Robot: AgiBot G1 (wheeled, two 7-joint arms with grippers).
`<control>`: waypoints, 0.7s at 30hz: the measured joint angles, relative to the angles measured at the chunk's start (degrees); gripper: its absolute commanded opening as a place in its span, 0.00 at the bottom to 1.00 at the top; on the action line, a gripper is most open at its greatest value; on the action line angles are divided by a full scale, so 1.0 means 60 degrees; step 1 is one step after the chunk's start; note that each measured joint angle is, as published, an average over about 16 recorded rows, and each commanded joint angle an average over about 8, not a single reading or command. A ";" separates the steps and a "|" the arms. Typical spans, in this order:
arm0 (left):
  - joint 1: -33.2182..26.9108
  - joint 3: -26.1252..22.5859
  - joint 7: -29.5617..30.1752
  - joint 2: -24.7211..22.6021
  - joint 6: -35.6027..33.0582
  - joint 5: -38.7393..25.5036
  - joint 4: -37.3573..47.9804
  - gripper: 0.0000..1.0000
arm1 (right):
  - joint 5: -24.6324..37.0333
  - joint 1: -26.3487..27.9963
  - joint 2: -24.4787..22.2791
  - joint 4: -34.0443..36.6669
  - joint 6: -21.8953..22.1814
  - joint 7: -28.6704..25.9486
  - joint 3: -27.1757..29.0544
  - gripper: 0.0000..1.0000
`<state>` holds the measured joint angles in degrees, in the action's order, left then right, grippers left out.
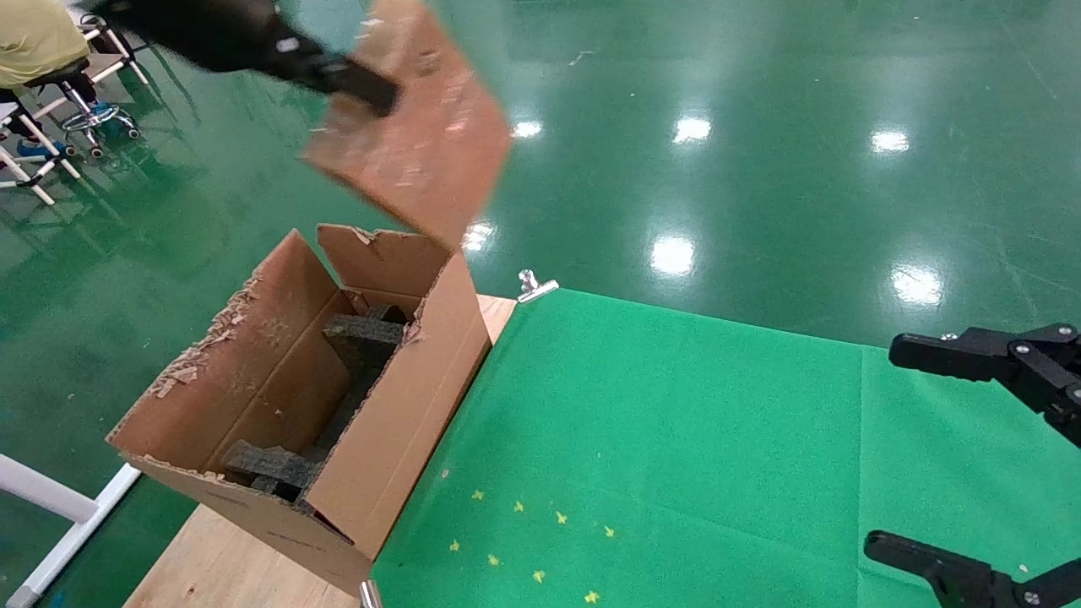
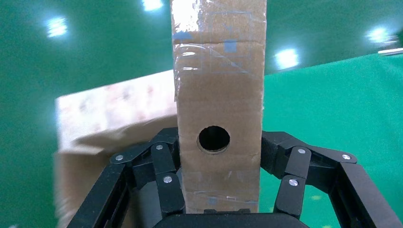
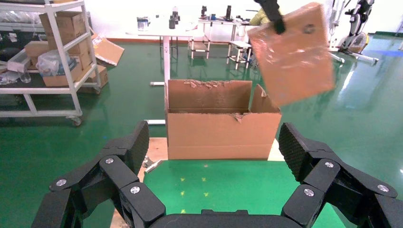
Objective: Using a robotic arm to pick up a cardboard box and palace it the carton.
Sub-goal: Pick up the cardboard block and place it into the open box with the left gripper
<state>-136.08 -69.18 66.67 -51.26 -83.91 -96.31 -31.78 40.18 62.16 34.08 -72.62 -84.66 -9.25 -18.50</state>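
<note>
Holding the cardboard box (image 1: 418, 127) in the air at the upper middle of the head view, above and slightly beyond the far end of the carton (image 1: 321, 405), not touching it. Gripped by the left gripper (image 2: 219, 190), fingers (image 2: 164, 183) closed on the two broad taped faces, as seen in the left wrist view, where the narrow side with the round hole faces the camera. Long axis of the slab pointing straight away from the fingers; in the head view tilted, one corner hanging down toward the carton's far wall. Carton standing open at the left edge of the table (image 1: 676, 439), long axis running from lower left to upper middle of the head view, black foam pieces (image 1: 363, 338) inside. Probably needed next: bringing the slab nearer over the opening and turning it so its long axis follows the long axis of the carton, then lowering between the foam pieces. Right gripper (image 1: 963, 452) waiting at the right edge of the head view, fingers spread wide, nothing in them, well apart from both things.
</note>
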 measured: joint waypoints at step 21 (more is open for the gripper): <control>0.0254 -0.0367 -0.3445 0.1209 0.1355 -0.0852 0.4163 0.00 | -0.0003 0.0001 -0.0002 0.0000 0.0002 0.0002 -0.0004 1.00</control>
<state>-134.56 -71.39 46.00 -44.01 -75.78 -101.42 -6.80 40.16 62.17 34.07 -72.62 -84.65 -9.24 -18.53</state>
